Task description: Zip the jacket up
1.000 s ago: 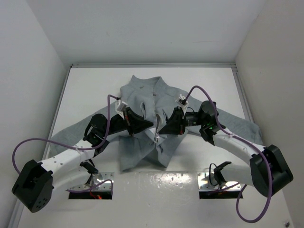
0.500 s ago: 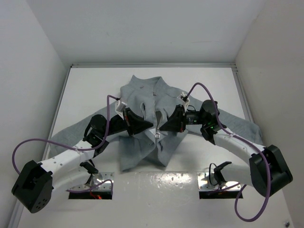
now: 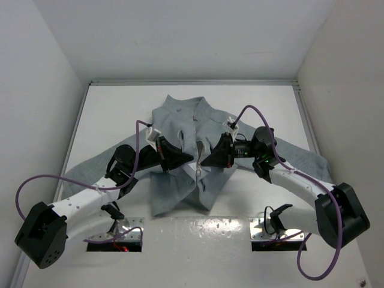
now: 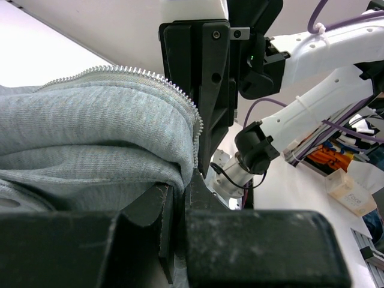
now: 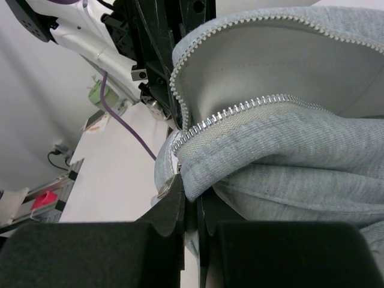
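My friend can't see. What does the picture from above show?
A grey jacket lies spread on a white table. From the near edge, the left tool and the right tool meet at its middle, each pinching a front edge by the zipper.

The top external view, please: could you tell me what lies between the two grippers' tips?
In that view, only the open front of the light grey fleece jacket, with its pale zipper, lies between the left gripper and the right gripper.
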